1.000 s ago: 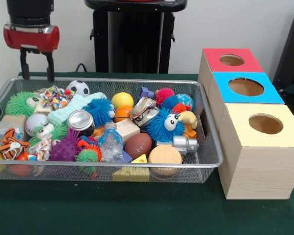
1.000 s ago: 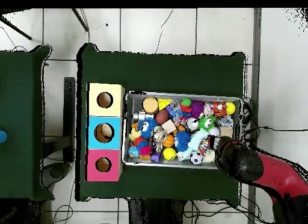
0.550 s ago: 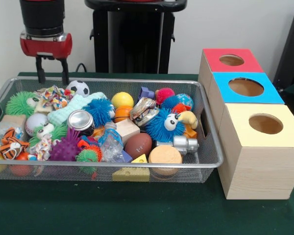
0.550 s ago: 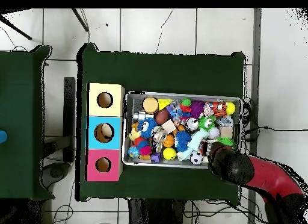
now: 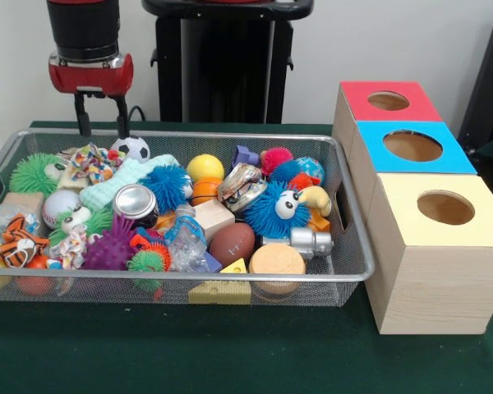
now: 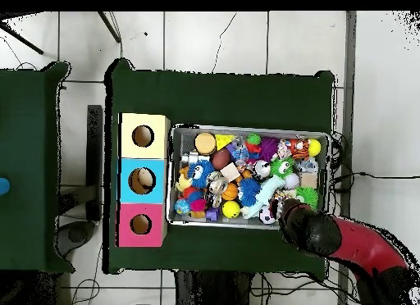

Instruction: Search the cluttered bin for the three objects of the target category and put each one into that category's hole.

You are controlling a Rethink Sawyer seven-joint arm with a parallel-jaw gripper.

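The bin (image 5: 345,246) is thin metal wire mesh. The can (image 5: 135,202) has a shiny metal top. The boxes (image 5: 427,279) look like pale matt wood. The tablecloth (image 5: 230,353) is dark green matt cloth.

Even, bright indoor light is filling both views, with soft shadows only. Glare is shining on the round silver metal can lid (image 5: 135,200) and the crinkled clear plastic wrapper (image 5: 186,246). The dark green cloth-covered table (image 5: 246,353) is staying matte. The front view is showing crisp detail throughout.
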